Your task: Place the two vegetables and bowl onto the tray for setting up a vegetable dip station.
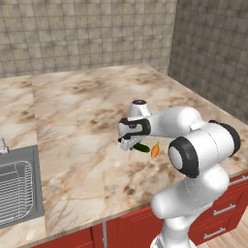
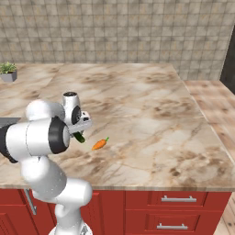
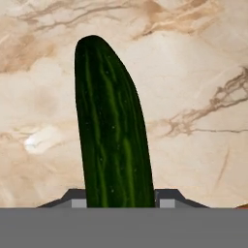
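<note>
A dark green cucumber (image 3: 111, 126) lies low over the marble counter (image 1: 87, 116), and its near end sits between my two fingertips. My gripper (image 3: 119, 201) is shut on it, one dark tip pressed against each side. From the base cameras the cucumber (image 1: 142, 147) (image 2: 80, 137) pokes out under the hand, well back from the counter's front edge. My gripper (image 1: 130, 144) (image 2: 81, 132) points down at it. An orange carrot (image 1: 155, 150) (image 2: 99, 144) with a green top lies on the counter close beside the cucumber. The bowl and the tray are out of view.
A steel sink (image 1: 17, 186) is set into the counter at the far left. A small potted plant (image 2: 8, 72) stands at the back left by the tiled wall. Red cabinet drawers (image 2: 170, 206) run below the front edge.
</note>
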